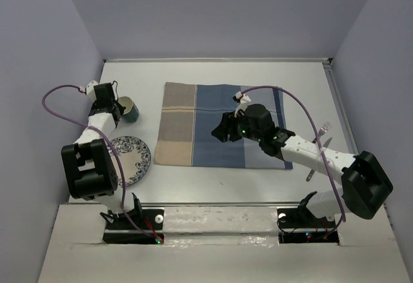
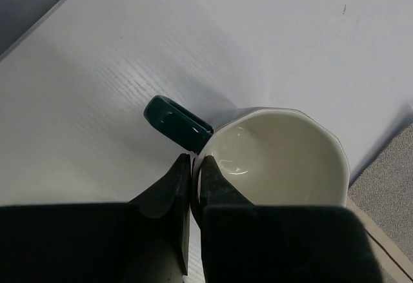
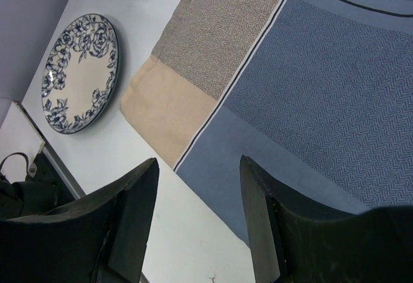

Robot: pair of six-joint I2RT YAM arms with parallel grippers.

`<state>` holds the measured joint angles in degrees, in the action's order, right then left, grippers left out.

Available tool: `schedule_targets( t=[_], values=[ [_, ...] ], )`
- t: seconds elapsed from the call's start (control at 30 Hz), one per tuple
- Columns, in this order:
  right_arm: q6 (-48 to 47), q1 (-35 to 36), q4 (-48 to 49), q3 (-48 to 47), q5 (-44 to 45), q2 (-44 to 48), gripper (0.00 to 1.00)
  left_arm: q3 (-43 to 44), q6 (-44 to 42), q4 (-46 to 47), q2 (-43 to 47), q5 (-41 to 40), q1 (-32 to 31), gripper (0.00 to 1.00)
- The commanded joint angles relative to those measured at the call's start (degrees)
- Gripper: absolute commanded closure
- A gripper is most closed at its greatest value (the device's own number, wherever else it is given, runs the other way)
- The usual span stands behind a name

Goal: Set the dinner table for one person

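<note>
Got the left gripper (image 2: pixel 195 167) pinched shut on the rim of the dark green mug (image 2: pixel 277 160), right by its handle, over on the far left of the white dinner table (image 1: pixel 193 77), blue-flowered plate (image 1: pixel 131 158) just nearer. Plaid placemat (image 1: pixel 187 125) mid-table, right gripper (image 3: pixel 197 212) hanging over it, jaws apart, holding nothing. Fork (image 1: pixel 325 129) off past the placemat's right edge.
</note>
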<state>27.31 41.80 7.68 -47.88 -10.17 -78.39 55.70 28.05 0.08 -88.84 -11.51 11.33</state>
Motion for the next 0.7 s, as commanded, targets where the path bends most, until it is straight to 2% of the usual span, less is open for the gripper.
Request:
schedule_targets(
  t=[0.0,0.13,0.23,0.3,0.37,0.53,0.63,0.67],
  values=[
    [-2.87,0.21,-0.38,-2.83,1.73,0.43,0.41,6.16,-2.21,1.42,8.23,-0.27,-0.69,1.00],
    [-4.37,0.21,-2.14,-3.62,5.76,2.80,0.41,12.22,-5.72,0.01,12.81,-1.23,-4.64,1.00],
    [-5.77,0.21,-6.09,-4.33,13.32,5.87,0.41,19.16,-7.40,-3.59,12.64,-1.67,-14.38,1.00],
    [-5.95,-1.01,-8.64,-4.94,17.01,8.50,0.41,21.01,-7.49,-4.38,11.68,-1.24,-18.52,1.00],
    [-6.04,-4.26,-12.33,-5.03,21.24,10.79,0.43,23.74,-6.35,-4.30,9.31,-0.10,-24.15,1.00],
    [-6.21,-14.10,-17.52,-6.70,23.09,20.21,0.44,32.35,-4.94,-3.77,0.35,0.87,-36.10,1.00],
    [-7.36,-17.89,-21.39,-10.56,26.95,23.45,0.45,41.66,-4.68,-4.55,-8.43,1.31,-42.78,1.00],
    [-7.53,-18.50,-21.92,-11.18,27.92,24.68,0.46,47.60,-4.67,-5.17,-13.42,1.31,-44.28,1.00]
  ],
)
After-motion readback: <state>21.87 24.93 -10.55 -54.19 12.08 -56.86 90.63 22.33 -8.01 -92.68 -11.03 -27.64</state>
